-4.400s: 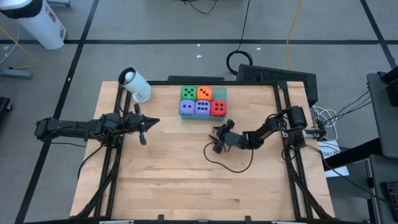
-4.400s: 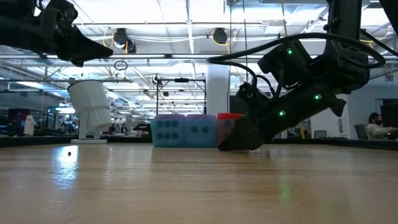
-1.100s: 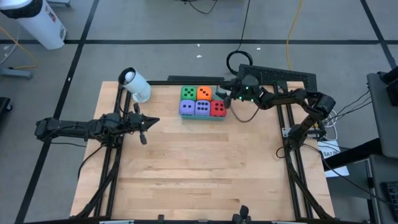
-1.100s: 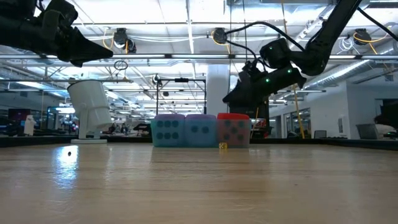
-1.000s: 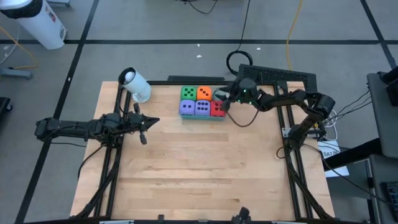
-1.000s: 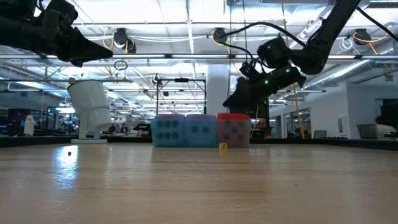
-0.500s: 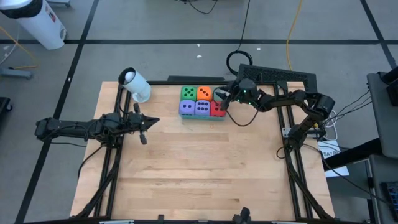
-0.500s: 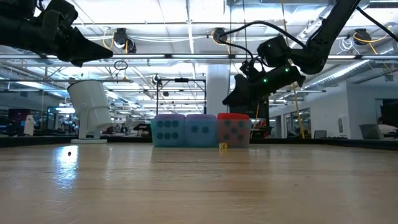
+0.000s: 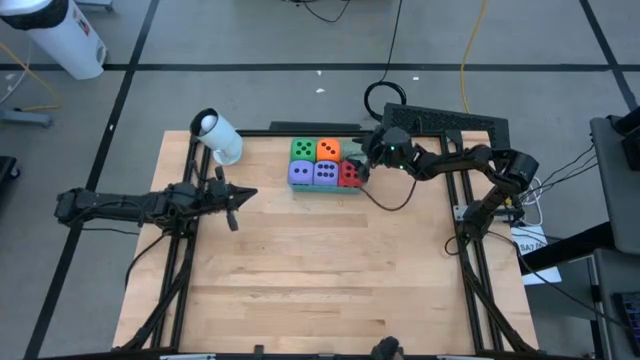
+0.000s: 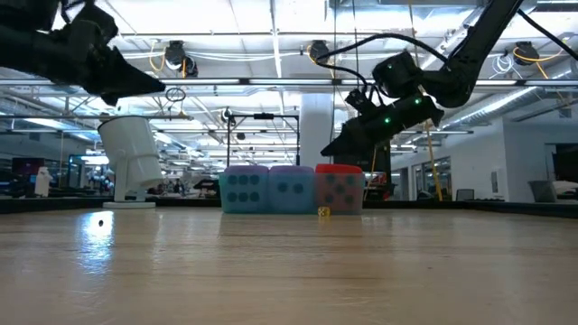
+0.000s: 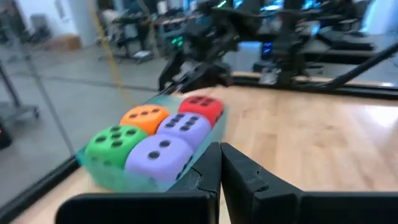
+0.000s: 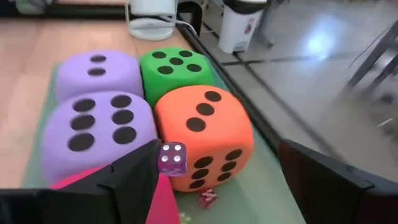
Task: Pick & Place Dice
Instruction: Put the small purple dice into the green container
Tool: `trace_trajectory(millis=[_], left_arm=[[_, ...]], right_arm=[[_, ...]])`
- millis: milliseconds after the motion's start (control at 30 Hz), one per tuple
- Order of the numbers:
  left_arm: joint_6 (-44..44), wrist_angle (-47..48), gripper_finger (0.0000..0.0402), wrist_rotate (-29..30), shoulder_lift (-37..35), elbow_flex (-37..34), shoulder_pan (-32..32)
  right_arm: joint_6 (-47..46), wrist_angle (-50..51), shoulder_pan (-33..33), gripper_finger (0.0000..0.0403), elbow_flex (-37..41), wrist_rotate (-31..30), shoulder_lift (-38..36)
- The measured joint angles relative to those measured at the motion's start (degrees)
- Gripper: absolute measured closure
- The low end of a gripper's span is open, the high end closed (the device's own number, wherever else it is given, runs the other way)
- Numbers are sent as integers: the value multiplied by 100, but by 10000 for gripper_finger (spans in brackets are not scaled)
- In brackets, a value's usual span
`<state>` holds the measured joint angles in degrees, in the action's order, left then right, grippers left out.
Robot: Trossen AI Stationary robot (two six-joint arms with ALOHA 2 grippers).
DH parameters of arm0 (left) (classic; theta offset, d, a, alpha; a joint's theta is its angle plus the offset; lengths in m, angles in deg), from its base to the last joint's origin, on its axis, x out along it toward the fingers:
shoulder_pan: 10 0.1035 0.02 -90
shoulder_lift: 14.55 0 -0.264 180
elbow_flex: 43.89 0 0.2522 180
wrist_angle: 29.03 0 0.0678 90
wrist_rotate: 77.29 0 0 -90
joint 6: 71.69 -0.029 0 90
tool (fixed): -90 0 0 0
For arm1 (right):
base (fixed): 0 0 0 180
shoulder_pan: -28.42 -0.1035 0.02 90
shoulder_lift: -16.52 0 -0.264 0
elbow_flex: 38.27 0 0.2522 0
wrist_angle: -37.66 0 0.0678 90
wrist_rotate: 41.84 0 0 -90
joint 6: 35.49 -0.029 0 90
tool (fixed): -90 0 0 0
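Five soft cubes sit packed on the flat green tray (image 9: 372, 160) at the table's far edge: green (image 9: 302, 150), orange (image 9: 328, 150), two purple (image 9: 300, 173) (image 9: 325, 173) and red (image 9: 349, 176). My right gripper (image 9: 362, 160) hovers open over the tray's right end, beside the red and orange cubes (image 12: 205, 134). A tiny purple die (image 12: 172, 158) shows by one fingertip, and a tiny red one (image 12: 207, 198) lies on the tray. My left gripper (image 11: 219, 165) is shut and waits above the table's left side (image 9: 235, 198). My right gripper has its fingers spread wide above the tray. The tiny purple die (image 12: 172, 158) shows right at the tip of one finger (image 12: 134, 180), over the gap between the orange and purple cubes. I cannot tell whether it touches the finger.
A white cylinder (image 9: 218, 135) lies at the table's far left corner. A tiny yellow die (image 10: 323, 211) rests on the wood in front of the red cube (image 10: 339, 190). A cable (image 9: 385, 200) loops from my right arm above the table. The near half of the tabletop is bare wood.
My right gripper has risen and moved from the middle of the table to over the tray's right end. The cubes have not moved.
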<state>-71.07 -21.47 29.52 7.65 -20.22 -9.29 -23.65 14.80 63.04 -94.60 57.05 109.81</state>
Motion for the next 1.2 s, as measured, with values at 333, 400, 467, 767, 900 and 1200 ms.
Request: trace_trajectory(millis=[333, 400, 467, 767, 900, 1200], left_arm=[[52, -1164, 399, -120, 1824, 453, 2], [48, -1281, 400, -128, 2339, 699, 49], [-10, -1305, 400, -135, 2907, 988, 152], [-117, -1333, 401, -812, 4963, 2529, 1136], [-168, -1342, 401, -1201, 5682, 3249, 1535], [-738, -1099, 401, -2523, 7245, 4830, 2034]], right_arm=[[1874, -121, -296, 102, 0, -800, 0], [2127, -171, -361, 101, 0, -879, 0], [2298, -188, -421, 101, 0, -886, 0], [2330, -252, -473, 97, 0, -890, 0], [2338, -210, -473, 96, 2, -879, 0], [2292, -404, -457, 96, 2, -875, 0]])
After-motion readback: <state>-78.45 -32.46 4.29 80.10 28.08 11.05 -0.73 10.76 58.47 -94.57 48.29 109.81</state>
